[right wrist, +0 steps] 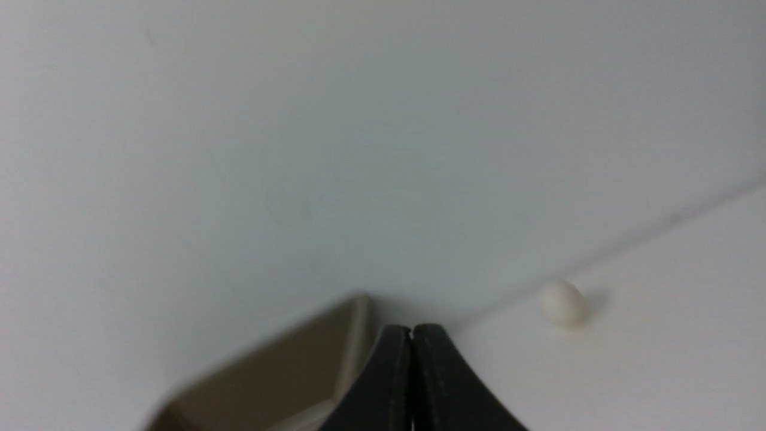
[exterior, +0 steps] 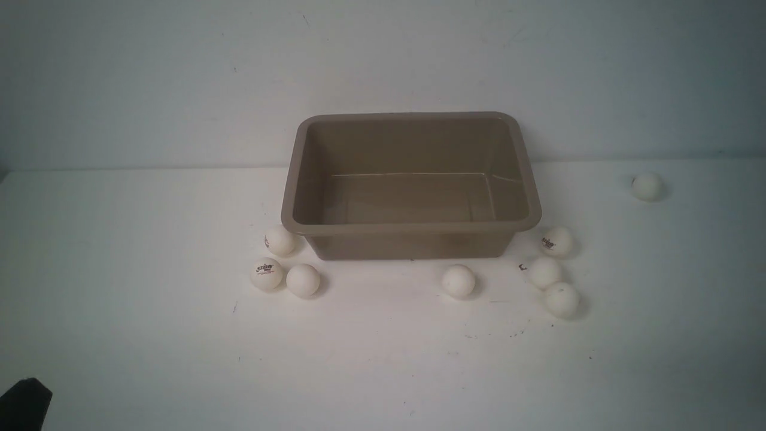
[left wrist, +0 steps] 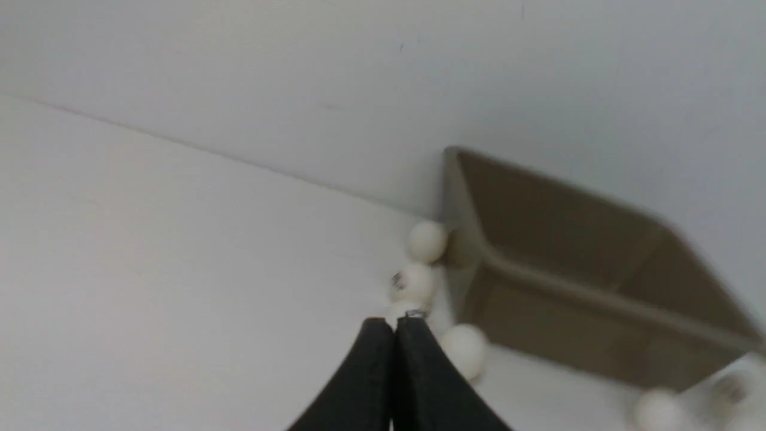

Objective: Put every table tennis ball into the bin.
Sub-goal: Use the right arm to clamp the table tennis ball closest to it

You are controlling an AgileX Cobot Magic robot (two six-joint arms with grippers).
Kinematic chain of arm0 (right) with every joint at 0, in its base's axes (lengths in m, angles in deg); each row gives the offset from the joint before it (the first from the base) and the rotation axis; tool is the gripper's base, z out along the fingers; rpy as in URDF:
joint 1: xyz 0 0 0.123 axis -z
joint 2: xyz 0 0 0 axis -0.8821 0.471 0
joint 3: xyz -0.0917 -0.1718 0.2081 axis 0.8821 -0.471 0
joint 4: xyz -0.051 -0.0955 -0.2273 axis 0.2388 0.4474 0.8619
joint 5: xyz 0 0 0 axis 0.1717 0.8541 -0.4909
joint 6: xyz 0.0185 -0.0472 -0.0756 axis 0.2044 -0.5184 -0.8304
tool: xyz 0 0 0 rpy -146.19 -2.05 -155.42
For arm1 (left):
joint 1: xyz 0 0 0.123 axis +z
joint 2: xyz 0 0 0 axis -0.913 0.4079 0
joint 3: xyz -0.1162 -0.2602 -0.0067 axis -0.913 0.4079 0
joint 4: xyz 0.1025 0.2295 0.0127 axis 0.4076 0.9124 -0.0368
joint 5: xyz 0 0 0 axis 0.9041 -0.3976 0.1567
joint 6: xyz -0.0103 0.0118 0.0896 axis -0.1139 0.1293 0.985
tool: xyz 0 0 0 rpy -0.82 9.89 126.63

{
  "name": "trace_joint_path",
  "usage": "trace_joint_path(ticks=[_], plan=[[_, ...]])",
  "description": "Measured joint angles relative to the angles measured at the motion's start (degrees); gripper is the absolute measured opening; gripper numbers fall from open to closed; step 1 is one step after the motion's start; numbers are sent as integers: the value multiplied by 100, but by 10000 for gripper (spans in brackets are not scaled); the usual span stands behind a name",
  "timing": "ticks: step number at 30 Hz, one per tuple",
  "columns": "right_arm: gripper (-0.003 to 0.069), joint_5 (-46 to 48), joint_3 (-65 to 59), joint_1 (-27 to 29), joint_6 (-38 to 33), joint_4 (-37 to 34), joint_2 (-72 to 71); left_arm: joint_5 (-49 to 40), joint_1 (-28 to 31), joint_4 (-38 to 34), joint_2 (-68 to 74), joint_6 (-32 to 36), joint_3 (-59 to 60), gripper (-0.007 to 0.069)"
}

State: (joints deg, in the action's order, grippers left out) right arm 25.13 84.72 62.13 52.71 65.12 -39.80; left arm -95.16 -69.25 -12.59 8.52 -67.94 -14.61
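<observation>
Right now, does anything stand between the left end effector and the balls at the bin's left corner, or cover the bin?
Nothing visible does. Only bare table lies between the shut left end effector and those three table tennis balls. The bin is open and empty; only its wall must be cleared.

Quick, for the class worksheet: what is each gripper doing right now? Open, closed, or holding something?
Left gripper: closed, holding nothing.
Right gripper: closed, holding nothing.
</observation>
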Motion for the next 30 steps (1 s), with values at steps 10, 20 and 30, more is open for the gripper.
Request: trace_joint_path(ticks=[10,20,30], plan=[[-16,-2052,0,0,64,-514,0,953,0,-2287,0,-356,0,-14],[-16,1584,3352,-40,-163,1122,2050,1177,0,-2742,0,-232,0,-14],[-16,5199,7510,-40,-1673,1731,7776,449,0,-2685,0,16,0,-14]])
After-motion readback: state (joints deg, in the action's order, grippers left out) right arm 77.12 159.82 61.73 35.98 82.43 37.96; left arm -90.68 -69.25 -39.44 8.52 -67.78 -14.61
